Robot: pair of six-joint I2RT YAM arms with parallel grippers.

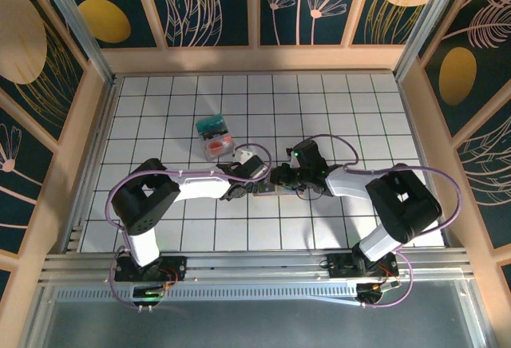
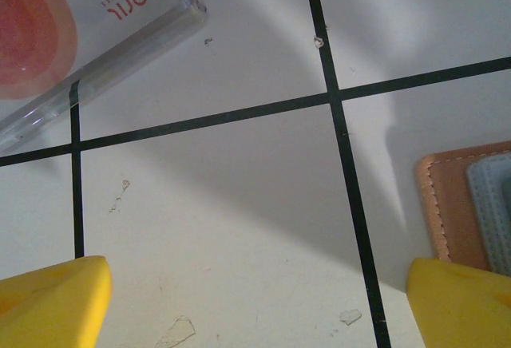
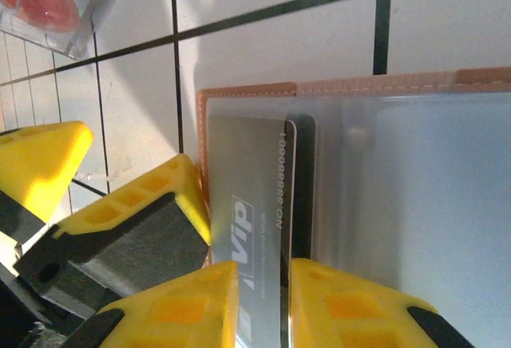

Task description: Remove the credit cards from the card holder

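Observation:
The card holder (image 3: 247, 90) lies open on the white tiles, with a salmon-tan stitched rim and a blue-grey inside. A silver credit card (image 3: 251, 204) printed "VIP" sticks out of its pocket, a dark card edge (image 3: 302, 180) beside it. My right gripper (image 3: 265, 304) is closing on the silver card, one yellow finger to each face. My left gripper (image 2: 255, 308) is wide open and holds nothing; its right fingertip (image 2: 463, 300) rests at the holder's corner (image 2: 451, 204). In the top view both grippers, left (image 1: 243, 187) and right (image 1: 279, 179), meet over the holder (image 1: 267, 190).
A clear plastic box (image 1: 214, 137) with red and teal contents stands just behind the left gripper; its edge shows in both wrist views (image 2: 120, 37) (image 3: 56, 13). Wooden walls (image 1: 255, 59) fence the tiled table.

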